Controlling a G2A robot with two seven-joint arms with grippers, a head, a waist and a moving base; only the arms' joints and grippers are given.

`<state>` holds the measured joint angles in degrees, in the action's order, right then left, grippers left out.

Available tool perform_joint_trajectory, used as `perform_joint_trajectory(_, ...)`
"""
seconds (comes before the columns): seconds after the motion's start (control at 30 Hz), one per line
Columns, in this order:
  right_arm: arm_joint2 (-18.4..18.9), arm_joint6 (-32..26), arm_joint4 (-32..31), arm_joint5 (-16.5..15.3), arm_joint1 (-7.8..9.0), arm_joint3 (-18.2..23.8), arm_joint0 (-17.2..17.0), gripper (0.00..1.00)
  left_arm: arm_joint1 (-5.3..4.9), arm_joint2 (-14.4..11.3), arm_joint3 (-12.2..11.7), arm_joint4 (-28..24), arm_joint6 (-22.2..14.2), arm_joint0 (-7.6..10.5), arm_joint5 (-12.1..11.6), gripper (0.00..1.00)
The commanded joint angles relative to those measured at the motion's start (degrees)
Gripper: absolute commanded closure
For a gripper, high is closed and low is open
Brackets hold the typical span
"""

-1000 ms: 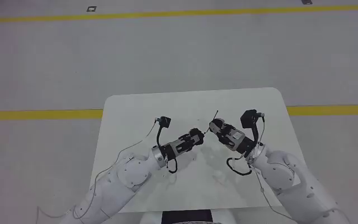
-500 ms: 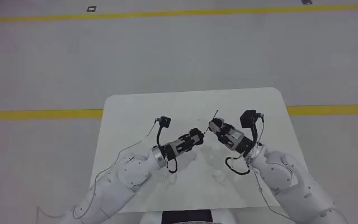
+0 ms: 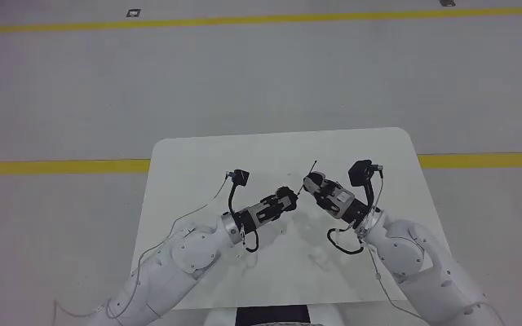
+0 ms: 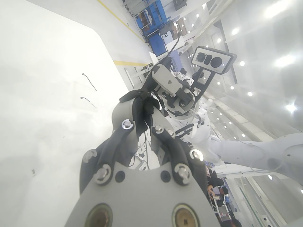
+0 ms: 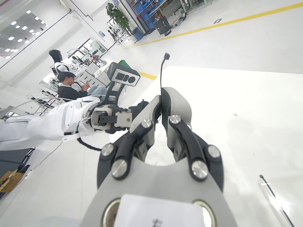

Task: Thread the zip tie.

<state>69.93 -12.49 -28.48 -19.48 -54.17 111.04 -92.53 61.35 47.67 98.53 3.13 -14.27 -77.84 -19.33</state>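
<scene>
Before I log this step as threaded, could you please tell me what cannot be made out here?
- Whether the left tool grips the tail of the zip tie: left wrist view, its own dark pads cover the spot; top view, too small.
- The zip tie's length inside the right tool: right wrist view, hidden between its fingers.
- The far end of a spare tie on the table: right wrist view, cut off by the picture's edge.

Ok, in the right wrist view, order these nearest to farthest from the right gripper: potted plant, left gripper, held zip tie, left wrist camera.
From the right gripper:
1. held zip tie, clamped in it.
2. left gripper, just beyond its tips.
3. left wrist camera, mounted farther back on that arm.
4. potted plant, far across the hall.
</scene>
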Motion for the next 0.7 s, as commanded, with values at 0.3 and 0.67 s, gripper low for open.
perform_joint_trajectory(0.3, 0.1, -0.5, -0.7, 0.0, -0.41, 0.1, 0.0, 1.0, 0.0, 0.0, 0.0, 0.0, 0.0, 0.0, 0.0, 1.0)
perform_joint_trajectory(0.67, -0.1, -1.1, -1.2, 0.0, -0.82, -0.4, 0.1, 1.0, 0.0, 0.0, 0.0, 0.0, 0.0, 0.0, 0.0, 1.0)
